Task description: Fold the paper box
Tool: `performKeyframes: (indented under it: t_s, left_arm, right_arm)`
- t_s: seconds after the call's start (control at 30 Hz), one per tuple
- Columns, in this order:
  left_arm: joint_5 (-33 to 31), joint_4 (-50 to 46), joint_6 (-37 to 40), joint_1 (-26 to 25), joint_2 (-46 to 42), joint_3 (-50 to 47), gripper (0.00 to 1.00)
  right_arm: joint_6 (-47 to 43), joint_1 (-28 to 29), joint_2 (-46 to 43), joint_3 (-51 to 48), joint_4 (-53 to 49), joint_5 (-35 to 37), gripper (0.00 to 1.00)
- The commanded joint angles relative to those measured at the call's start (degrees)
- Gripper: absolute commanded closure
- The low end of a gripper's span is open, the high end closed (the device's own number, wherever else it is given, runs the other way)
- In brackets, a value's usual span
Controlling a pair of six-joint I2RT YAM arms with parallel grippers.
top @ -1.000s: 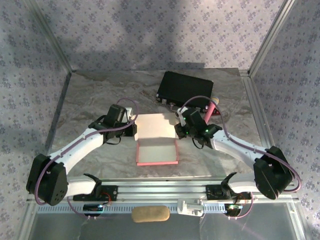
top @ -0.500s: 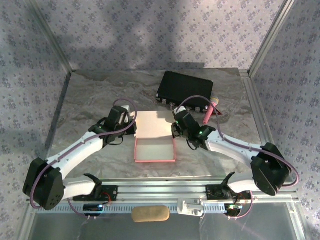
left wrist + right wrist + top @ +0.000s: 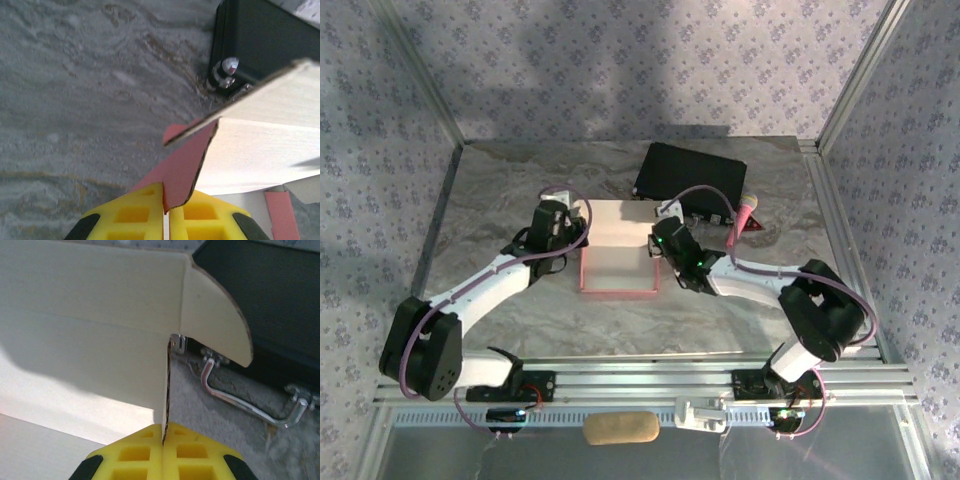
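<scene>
Salmon-pink card paper box (image 3: 618, 262), centre of tabletop (image 3: 490, 210): tray walls up, lid not yet closed; your left gripper (image 3: 166, 202) and right gripper (image 3: 164, 431) fingers each clamped on a side flap.

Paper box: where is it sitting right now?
In the top view, the paper box lies mid-table, pinched at its sides by the left gripper and right gripper, just nearer the arms than the black case.

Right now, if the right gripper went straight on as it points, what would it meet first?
The paper box wall that the right gripper pinches; past that, probably the metal handle of the black case, though depth is unclear.
</scene>
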Motion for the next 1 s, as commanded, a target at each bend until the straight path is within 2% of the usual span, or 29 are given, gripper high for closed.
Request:
performKeyframes:
  t_s: [0.0, 0.17, 0.4, 0.5, 0.73, 0.97]
  left_arm:
    - [5.4, 13.2, 1.1, 0.0, -0.5, -3.4, 0.91]
    - [7.0, 22.6, 0.9, 0.0, -1.2, -9.7, 0.91]
    - [7.2, 32.4, -0.3, -0.6, -2.6, -16.3, 0.91]
    - [5.6, 33.2, 0.6, -2.4, -3.5, -17.7, 0.91]
    - [2.5, 36.1, 0.8, -5.3, -4.4, -22.5, 0.91]
    - [-1.2, 34.5, 2.3, -8.6, -3.2, -23.8, 0.91]
  right_arm:
    - [-2.3, 0.8, 1.7, -3.0, 13.7, 0.4, 1.00]
    - [-4.0, 1.9, 2.0, -7.6, 21.6, 2.7, 1.00]
    - [-5.8, 3.7, 2.5, -10.1, 24.1, 5.0, 1.00]
    - [-5.7, 4.5, 2.3, -11.0, 24.3, 6.8, 1.00]
    - [-2.4, 5.1, 0.7, -11.4, 18.4, 8.7, 1.00]
    - [0.6, 4.5, -2.5, -10.2, 10.0, 8.1, 1.00]
